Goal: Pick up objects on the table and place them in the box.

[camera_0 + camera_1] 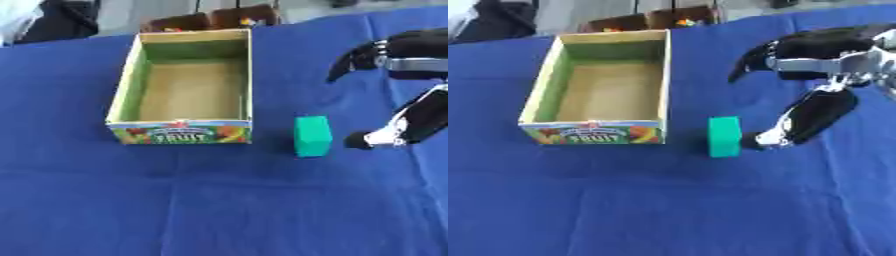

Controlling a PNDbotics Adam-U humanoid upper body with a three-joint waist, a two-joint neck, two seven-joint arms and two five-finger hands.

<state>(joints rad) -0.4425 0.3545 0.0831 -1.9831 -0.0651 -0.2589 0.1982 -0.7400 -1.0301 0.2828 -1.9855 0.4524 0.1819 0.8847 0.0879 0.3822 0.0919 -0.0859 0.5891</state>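
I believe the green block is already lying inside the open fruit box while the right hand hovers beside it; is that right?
Not quite. The green block is not in the box: it stands on the blue cloth just right of it, as the left eye view shows. The box looks empty. The rest holds: the right hand is open beside the block.

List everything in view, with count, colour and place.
box: one, cardboard with green inner walls and a fruit print on the front, empty, left of centre on the cloth.
block: one, green, on the cloth to the right of the box, apart from it.
tablecloth: one, blue, covers the table.
brown boxes: two, at the far edge behind the box.
right hand: one, black and silver, open, just right of the block.
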